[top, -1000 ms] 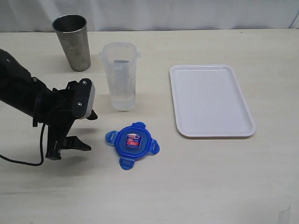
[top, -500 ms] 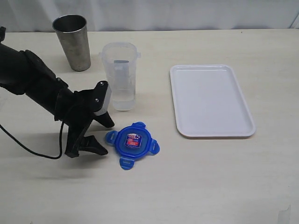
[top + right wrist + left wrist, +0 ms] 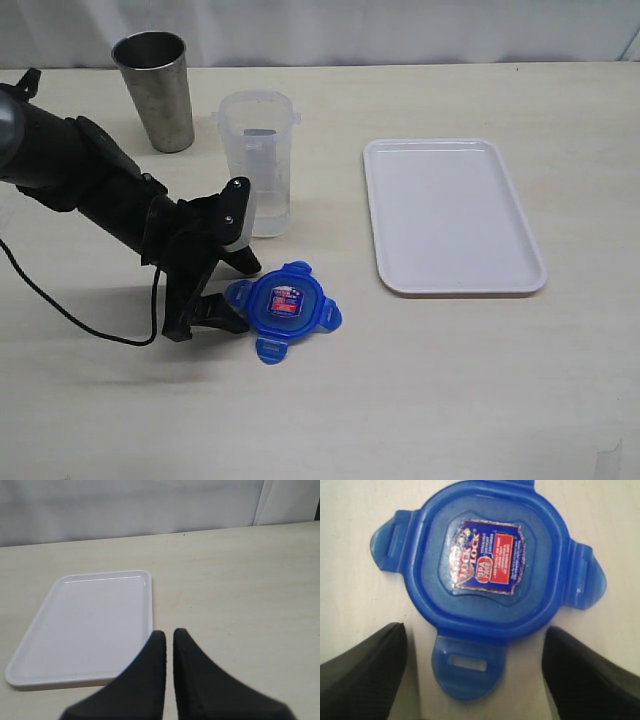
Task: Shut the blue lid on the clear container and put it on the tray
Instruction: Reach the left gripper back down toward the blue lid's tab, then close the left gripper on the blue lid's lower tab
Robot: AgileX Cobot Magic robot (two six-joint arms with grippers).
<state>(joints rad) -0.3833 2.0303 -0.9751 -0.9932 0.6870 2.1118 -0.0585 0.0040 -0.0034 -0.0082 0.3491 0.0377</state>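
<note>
Now, left gripper [image 3: 245, 295]: held wide open and low over the surface [image 3: 450, 400], with nothing gripped.
Left fingers [image 3: 360, 675]: set on either side of one flap of the blue lid [image 3: 283, 305]. In the left wrist view a strip of bare surface is seen between each finger and the lid. From the exterior view it cannot be told whether they touch.
Blue lid: laid flat on the surface with its label [image 3: 485, 557] facing up and its four flaps spread outwards. It is placed in front of the clear container [image 3: 256, 165] and apart from it.
Clear container: stood upright and uncovered on the surface, between the steel cup [image 3: 155, 90] and the tray [image 3: 455, 143], touching neither.
Tray: laid flat on the right part of the surface, well apart from the lid and the container.
Right gripper [image 3: 169, 632]: closed, with its fingers drawn together to a thin slit and nothing held. The tray is seen just beyond the fingertips in the right wrist view.
Steel cup: stood upright at the back left, near the container.
Left arm [image 3: 80, 180]: stretched in from the left edge, with a black cable [image 3: 60, 305] trailed across the surface.
</note>
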